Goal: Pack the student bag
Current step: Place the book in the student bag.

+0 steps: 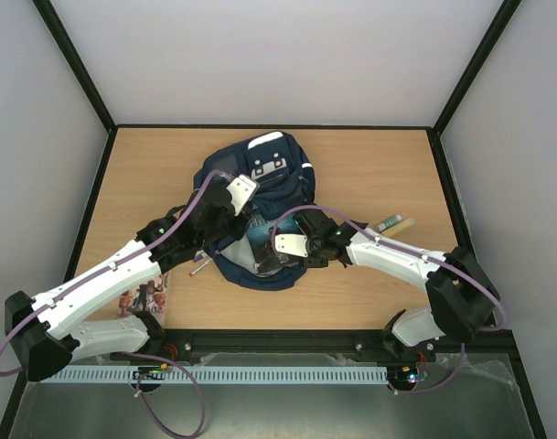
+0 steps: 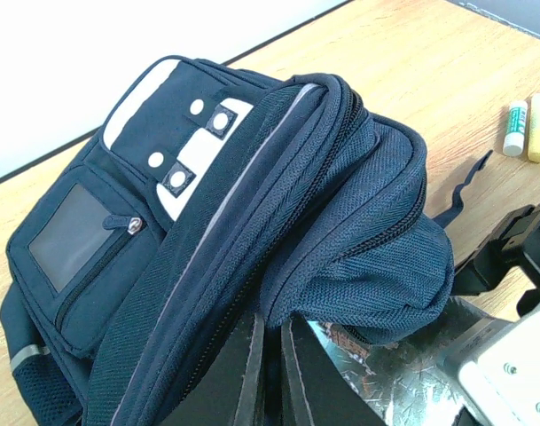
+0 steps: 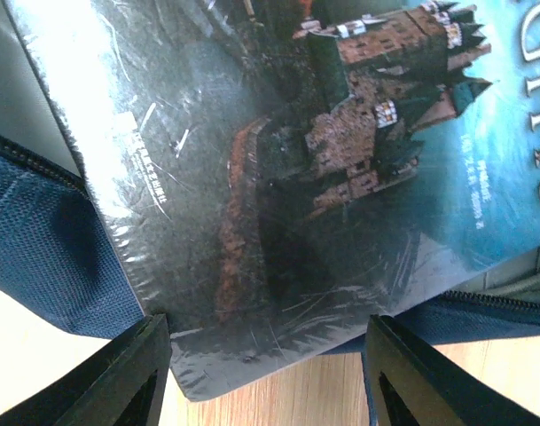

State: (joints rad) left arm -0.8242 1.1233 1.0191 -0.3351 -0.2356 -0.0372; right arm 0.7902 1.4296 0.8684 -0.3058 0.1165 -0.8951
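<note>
The navy student bag (image 1: 260,174) lies in the middle of the table with its opening toward the arms. My left gripper (image 1: 234,203) is shut on the fabric edge of the bag's opening (image 2: 292,293) and holds it lifted; the left gripper (image 2: 271,373) shows its fingers pressed together. A plastic-wrapped book (image 3: 323,169) with a castle on its cover lies partly inside the bag (image 3: 39,248), and it also shows in the top view (image 1: 260,245). My right gripper (image 3: 270,377) is open, its fingers either side of the book's near edge, not clamping it. The right gripper also shows in the top view (image 1: 283,249).
Two glue sticks (image 1: 392,222) lie on the table to the right of the bag, also seen in the left wrist view (image 2: 528,127). A picture book (image 1: 145,297) lies under my left arm at the near left. A small pen (image 1: 198,267) lies beside the bag.
</note>
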